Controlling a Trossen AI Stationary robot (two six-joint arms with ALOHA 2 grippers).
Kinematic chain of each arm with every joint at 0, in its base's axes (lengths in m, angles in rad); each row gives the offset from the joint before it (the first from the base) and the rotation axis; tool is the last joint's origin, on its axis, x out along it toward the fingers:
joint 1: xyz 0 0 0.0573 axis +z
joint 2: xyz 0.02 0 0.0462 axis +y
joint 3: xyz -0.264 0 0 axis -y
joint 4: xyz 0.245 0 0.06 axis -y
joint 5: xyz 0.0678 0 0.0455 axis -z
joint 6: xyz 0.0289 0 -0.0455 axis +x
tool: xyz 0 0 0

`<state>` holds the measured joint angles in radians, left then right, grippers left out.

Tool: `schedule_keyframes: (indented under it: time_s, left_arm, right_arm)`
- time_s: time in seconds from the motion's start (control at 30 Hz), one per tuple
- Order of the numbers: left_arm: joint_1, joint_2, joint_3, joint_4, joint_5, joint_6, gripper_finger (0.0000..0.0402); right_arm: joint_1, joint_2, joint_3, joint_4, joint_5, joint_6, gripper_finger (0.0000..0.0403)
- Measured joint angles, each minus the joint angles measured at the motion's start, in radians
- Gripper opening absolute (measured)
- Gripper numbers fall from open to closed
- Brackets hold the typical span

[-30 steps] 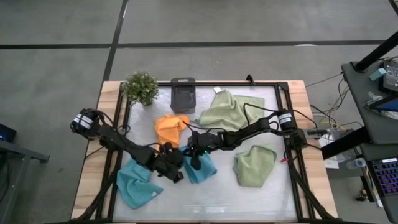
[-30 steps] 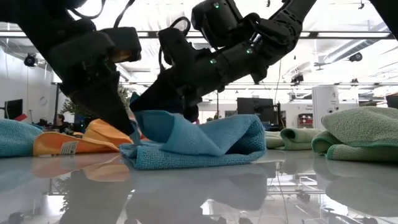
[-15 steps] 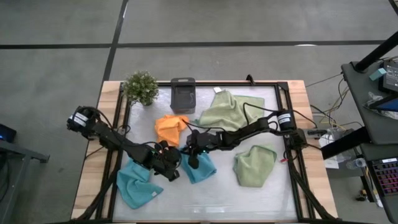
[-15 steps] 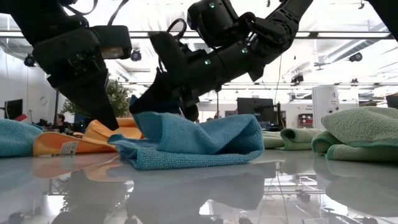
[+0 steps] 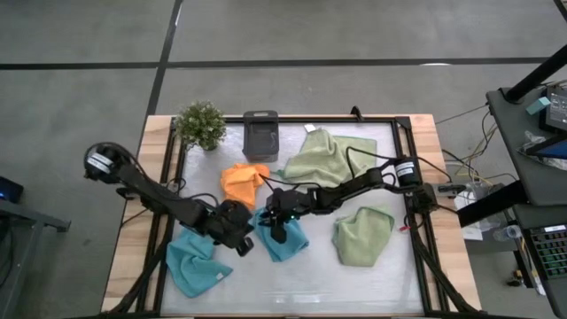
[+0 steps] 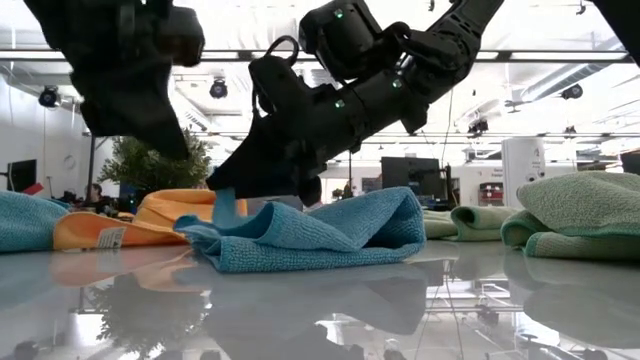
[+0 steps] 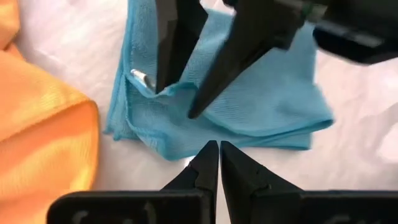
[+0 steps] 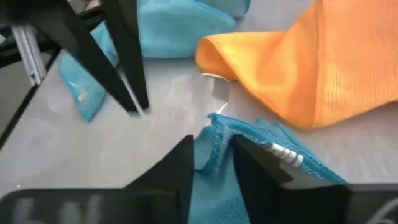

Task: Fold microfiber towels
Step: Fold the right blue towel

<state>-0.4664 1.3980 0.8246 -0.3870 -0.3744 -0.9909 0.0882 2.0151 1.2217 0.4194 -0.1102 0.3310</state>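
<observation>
A light blue towel (image 5: 285, 237) lies bunched in the table's middle, also in the low view (image 6: 320, 232). My right gripper (image 8: 211, 149) reaches in from the table's right and is opening on this towel's left edge. My left gripper (image 7: 219, 146) (image 5: 239, 239) is shut and empty, raised just left of that towel. A second light blue towel (image 5: 195, 266) lies near left, an orange one (image 5: 244, 182) behind, and two sage green ones lie at far right (image 5: 330, 158) and near right (image 5: 363, 235). My right gripper has the towel's hemmed edge (image 8: 214, 142) between its two parted fingers (image 8: 177, 168), close to a small white label (image 8: 283, 154). The fingers slant down from the table's right. That edge stands up a little (image 6: 225, 205); the rest lies bunched on the table.
A small dark grey box (image 5: 260, 135) and a little potted plant (image 5: 200, 124) stand at the far edge. A black frame (image 5: 403, 124) runs round the white table top. Bare table top lies along the near edge (image 5: 301, 288).
My left gripper has risen and drawn back toward the table's left edge, off the blue towel's left end. My right gripper has kept its place on the towel's edge. The towel's left end now lies lower and flatter on the table.
</observation>
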Motion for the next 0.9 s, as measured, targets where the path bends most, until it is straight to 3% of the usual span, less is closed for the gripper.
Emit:
schedule_keyframes:
  time_s: [0.23, 0.43, 0.63, 0.9]
  left_arm:
    - [0.001, -0.064, -0.005, -0.006, -0.015, -0.156, 0.0003]
    - [0.002, -0.040, -0.023, -0.007, 0.002, -0.366, 0.0015]
    - [0.002, -0.004, -0.029, -0.003, 0.106, -0.493, 0.0084]
    - [0.054, 0.056, -0.026, -0.014, 0.038, -0.638, 0.0194]
  right_arm:
    - [-0.001, -0.050, 0.000, -0.023, -0.081, -0.059, 0.0176]
    - [0.012, -0.180, -0.068, -0.128, -0.070, -0.196, 0.0191]
    - [0.031, -0.427, -0.297, -0.051, -0.017, -0.291, 0.0180]
    - [0.032, -0.702, -0.490, -0.024, 0.073, -0.352, 0.0165]
